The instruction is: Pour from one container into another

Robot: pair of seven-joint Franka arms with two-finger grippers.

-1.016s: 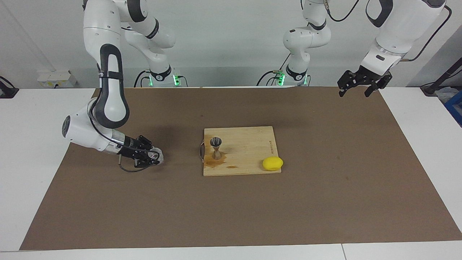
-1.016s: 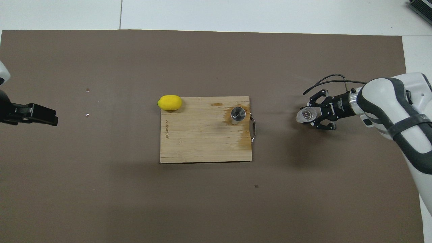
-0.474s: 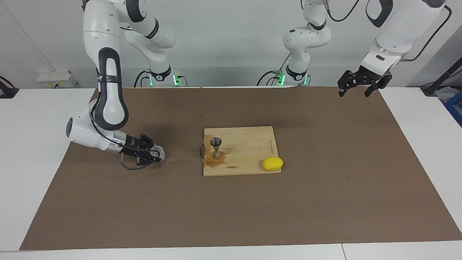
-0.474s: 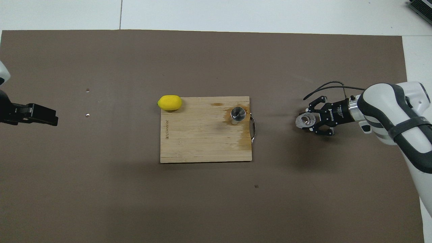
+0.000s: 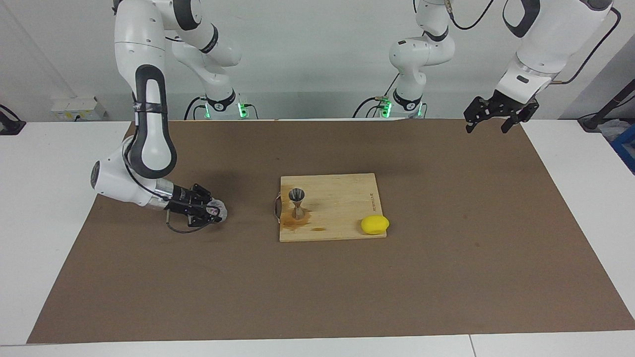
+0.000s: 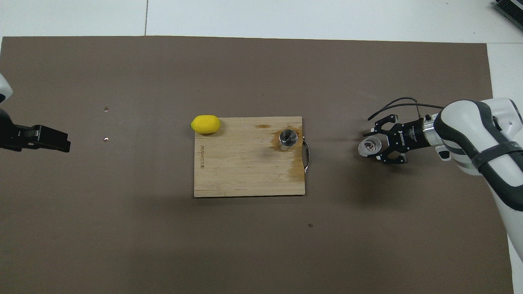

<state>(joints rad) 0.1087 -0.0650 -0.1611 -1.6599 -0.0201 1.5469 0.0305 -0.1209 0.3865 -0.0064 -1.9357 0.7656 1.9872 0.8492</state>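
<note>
looking at your right gripper (image 6: 378, 143) first: it sits low over the brown mat (image 6: 245, 245) toward the right arm's end of the table, fingers reaching sideways toward the board, with the clear cup (image 6: 367, 147) between or just at their tips. whether the fingers are clamped on the cup or parted around it you cannot tell from either view — treat the grip as unconfirmed. the cup looks upright, mouth up, resting on or just above the mat; the facing view shows it (image 5: 219, 211) at the gripper's tips (image 5: 211, 212), close to the surface. outward from there, the relation your next move turns on: the metal jigger (image 6: 288, 138) stands upright on the cutting board (image 6: 245, 171), near the board's handle (image 6: 307, 152), which is the edge toward the right arm — so it lies straight ahead of the gripper along the line its fingers point, near but clearly apart from the cup, with bare mat between. brown stains mark the board around the jigger's foot. the right arm is plainly the nearer one to both things. a lemon (image 6: 205, 124) rests at the board's corner toward the left arm, well clear of that path. your left gripper (image 5: 492, 118) hangs raised at the left arm's end, wide open and holding nothing — that arm waits.
</note>
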